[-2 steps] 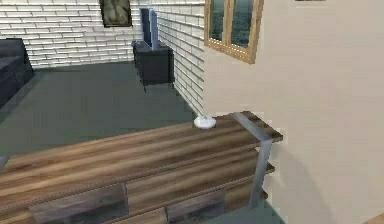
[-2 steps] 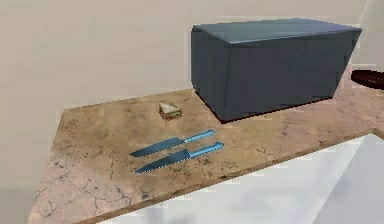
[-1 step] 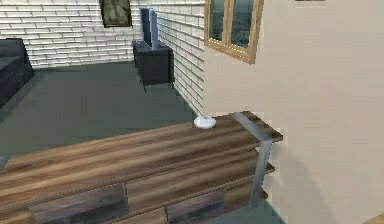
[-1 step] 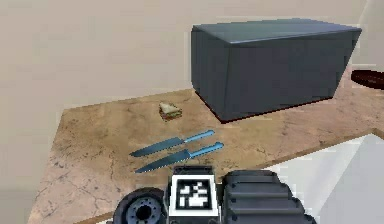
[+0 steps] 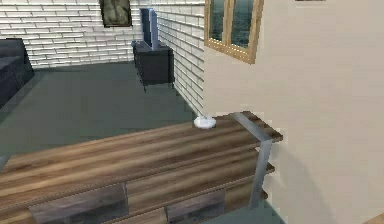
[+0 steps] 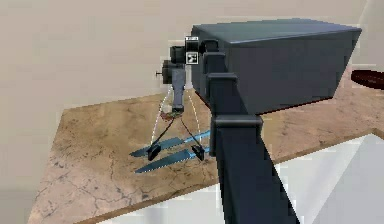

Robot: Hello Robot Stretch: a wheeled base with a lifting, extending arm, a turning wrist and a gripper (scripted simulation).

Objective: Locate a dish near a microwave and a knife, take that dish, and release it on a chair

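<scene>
The end effector [image 6: 177,150] shows against the table [image 6: 90,150] beside a dark microwave [image 6: 290,60]. A faint rounded outline [image 6: 157,125] sits behind it, so whether it holds anything cannot be told.

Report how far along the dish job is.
Done: the search looks over, with the arm reaching across the marbled counter beside the dark grey microwave. In hand: the end effector is over two blue knives there; I cannot tell whether it holds anything. Left: lifting the dish, finding a chair and releasing it there.
</scene>
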